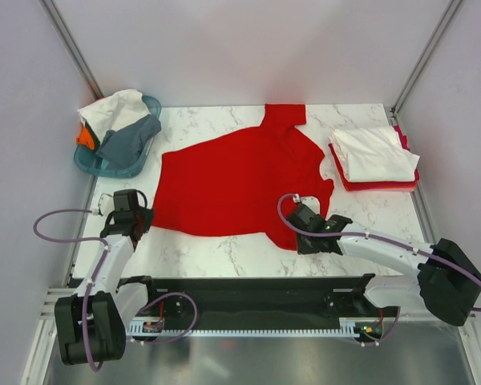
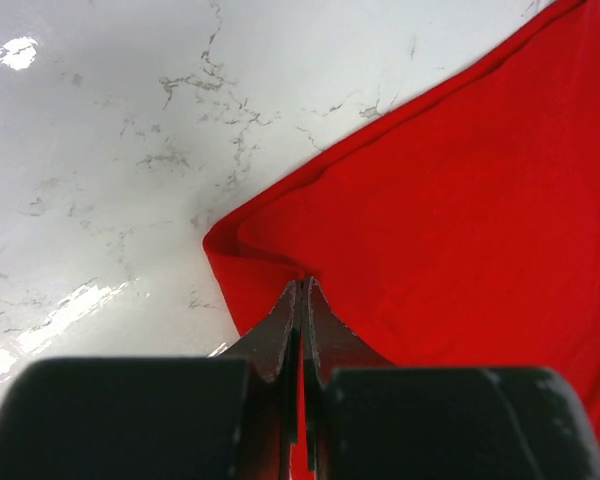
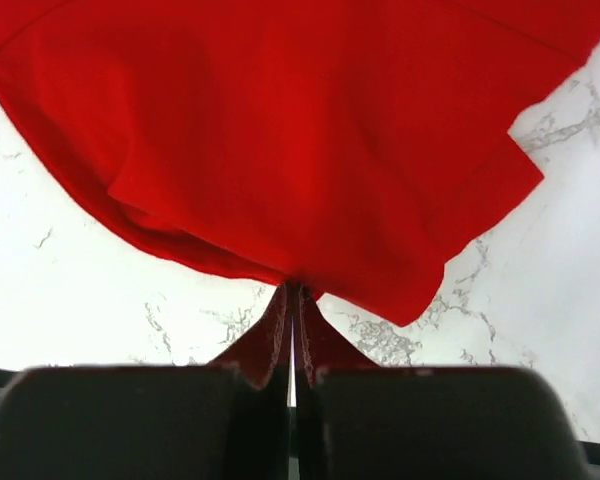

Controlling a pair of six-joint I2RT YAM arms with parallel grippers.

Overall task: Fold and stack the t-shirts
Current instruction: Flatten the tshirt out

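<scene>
Nearby: basket (image 1: 86, 165) left of red tee (image 1: 232, 180), stack (image 1: 377, 152) right.

left gripper (image 2: 302, 290): jaws closed, pinching near-left corner of red t-shirt (image 1: 224, 180)
right gripper (image 3: 297, 292): jaws closed, pinching its near-right hem
arms: both low, stretched forward

Shows a teal plastic basket (image 1: 111, 170) at the far left corner of the worktop (image 1: 208, 255), set askew to the edges and close to the left one. Shows the worktop itself as white marble with thin grey veins, glossy enough to throw back pale patches of glare. Closes in on three sides with plain pale walls (image 1: 224, 48), with slanting metal posts (image 1: 70, 46) rising from the two far corners.
</scene>
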